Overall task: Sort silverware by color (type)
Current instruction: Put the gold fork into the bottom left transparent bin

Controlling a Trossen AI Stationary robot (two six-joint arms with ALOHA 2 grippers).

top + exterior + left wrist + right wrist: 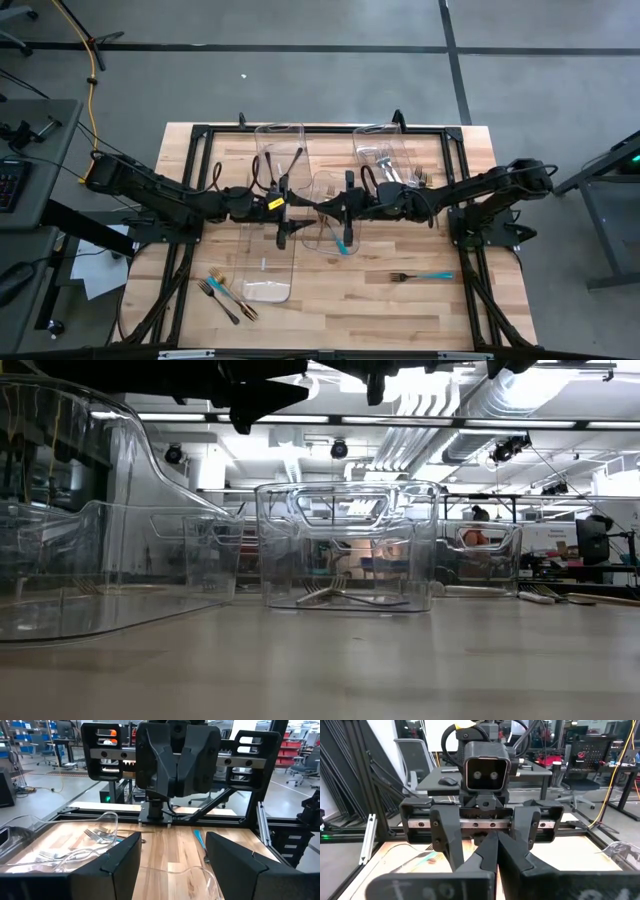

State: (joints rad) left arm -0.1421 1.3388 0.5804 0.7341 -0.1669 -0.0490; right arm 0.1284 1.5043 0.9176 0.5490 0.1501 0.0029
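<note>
Taking the centre bin (330, 215) as the landmark and reading from the left: a loose cluster of forks (225, 297), one teal-handled with silver and gold ones, lies on the table well to its near left, just beside the long near bin (268, 268), which looks almost empty. The left gripper (283, 212) hangs just left of the centre bin, fingers (120, 862) partly open and nothing between them. Two black pieces lie in the far-left bin (282, 150). The right gripper (345, 212) hangs over the centre bin, fingers pressed together and holding nothing; a teal piece (343, 243) lies in the bin under it. To the far right, the silver bin (385, 155) holds several forks, more sit just outside it, and one teal fork (420, 276) lies alone near right. The sort looks roughly half done, with those loose pieces left.
</note>
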